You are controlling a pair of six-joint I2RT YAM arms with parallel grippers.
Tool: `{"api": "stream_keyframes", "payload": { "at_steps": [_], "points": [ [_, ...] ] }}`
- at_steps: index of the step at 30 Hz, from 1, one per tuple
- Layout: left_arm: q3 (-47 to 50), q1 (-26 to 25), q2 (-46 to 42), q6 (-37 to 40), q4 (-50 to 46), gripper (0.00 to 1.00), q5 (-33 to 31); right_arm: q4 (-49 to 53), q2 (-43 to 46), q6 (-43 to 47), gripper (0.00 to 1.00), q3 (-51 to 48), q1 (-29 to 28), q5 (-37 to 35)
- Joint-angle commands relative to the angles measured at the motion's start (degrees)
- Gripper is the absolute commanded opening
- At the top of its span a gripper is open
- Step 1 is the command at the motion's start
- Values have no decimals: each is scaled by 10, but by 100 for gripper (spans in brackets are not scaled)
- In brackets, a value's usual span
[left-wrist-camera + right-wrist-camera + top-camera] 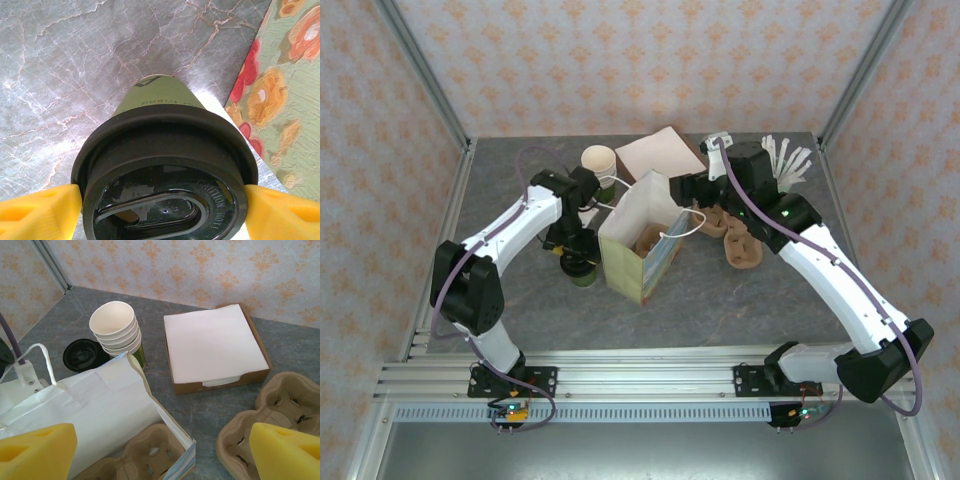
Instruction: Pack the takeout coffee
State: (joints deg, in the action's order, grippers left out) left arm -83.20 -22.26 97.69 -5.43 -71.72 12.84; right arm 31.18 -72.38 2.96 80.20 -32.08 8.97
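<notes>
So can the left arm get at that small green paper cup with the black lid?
Probably yes: the left end effector straddles the small green paper cup at its black plastic lid, a yellow finger on each side, nothing in between. Whether they touch it, I can't tell.

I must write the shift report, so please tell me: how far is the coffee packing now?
Done: the bag stands open with a carrier inside, and the cup has its lid on. In hand: the left gripper flanks the lid, whether it grips yet is unclear; the cup stands on the table beside the bag. Left: lift the cup into the bag.
</notes>
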Motion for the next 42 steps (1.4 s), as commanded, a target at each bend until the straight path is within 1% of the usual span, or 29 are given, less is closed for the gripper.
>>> {"api": "stream_keyframes", "payload": {
  "at_steps": [1, 5, 9, 13, 19, 24, 29, 31, 32, 33, 35, 37, 38, 39, 41, 42],
  "points": [
    [7, -9, 16, 14, -17, 83, -6, -8, -4, -9, 90, -2, 1, -3],
    [7, -10, 16, 14, -16, 82, -10, -7, -4, -9, 90, 0, 2, -3],
    [3, -11, 17, 13, -17, 77, -10, -7, -5, -9, 90, -1, 1, -3],
    [1, -11, 16, 14, -21, 70, -9, -6, -5, -10, 90, -1, 0, -2],
    [-18, -11, 3, 18, -42, 66, -25, -5, -5, -11, 90, 0, 0, -3],
    [-47, -7, -27, 21, -86, 65, -79, 7, -5, -22, 90, 4, 2, -25],
    [-71, 21, -101, 3, -129, 65, -140, 50, -22, -54, 90, 20, 7, -93],
    [-93, 34, -137, -1, -146, 64, -161, 65, -30, -71, 90, 26, 20, -100],
    [-109, 37, -148, -2, -158, 64, -168, 67, -33, -77, 90, 29, 29, -87],
    [-132, 39, -158, -3, -171, 63, -173, 69, -37, -80, 89, 33, 41, -60],
    [-191, 39, -167, -2, -197, 62, -162, 76, -53, -79, 88, 51, 60, 10],
    [-252, 31, -170, -5, -213, 60, -152, 94, -78, -61, 86, 80, 62, 69],
    [-271, 26, -173, -8, -211, 59, -152, 104, -90, -55, 86, 92, 62, 90],
    [-285, 20, -178, -8, -204, 59, -136, 109, -102, -50, 86, 101, 62, 107],
    [-305, 9, -183, -10, -192, 58, -104, 115, -124, -48, 85, 112, 63, 119],
    [-320, 3, -183, -12, -189, 58, -98, 120, -136, -48, 85, 120, 63, 125]
  ]
}}
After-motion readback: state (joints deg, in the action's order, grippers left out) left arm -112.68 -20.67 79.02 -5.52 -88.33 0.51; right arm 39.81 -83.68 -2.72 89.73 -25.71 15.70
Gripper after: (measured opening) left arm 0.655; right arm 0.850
